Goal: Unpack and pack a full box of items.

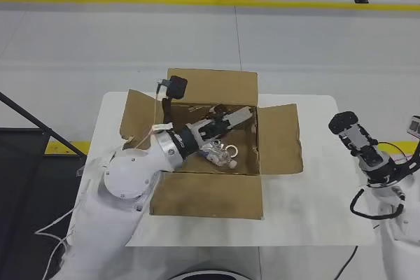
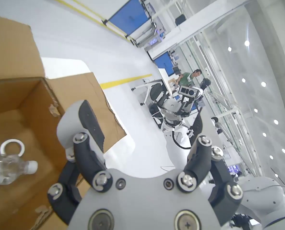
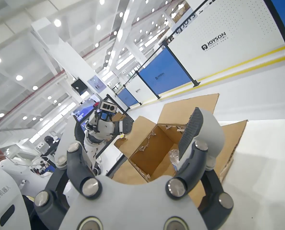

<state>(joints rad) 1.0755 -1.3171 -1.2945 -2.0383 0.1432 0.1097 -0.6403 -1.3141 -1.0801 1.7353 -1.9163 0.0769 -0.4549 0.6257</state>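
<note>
An open cardboard box [image 1: 206, 196] stands mid-table with its flaps spread out. On its floor lie a clear plastic bottle [image 1: 222, 157] with a white cap and a white ring [image 2: 12, 147] beside it. My left gripper [image 1: 232, 116] is up above the box, pointing sideways, open and holding nothing. In the left wrist view the bottle [image 2: 5, 172] lies off to one side of my left gripper [image 2: 144, 132]. My right gripper [image 1: 344, 124] is raised past the box's right flap, over the table's right edge. Its own view shows the right gripper [image 3: 132, 135] open and empty.
The box sits on a white table [image 1: 315, 210] with bare surface to its right and front. The box's inner walls [image 3: 144, 154] have torn paper edges. A yellow floor line [image 1: 63, 147] runs behind the table.
</note>
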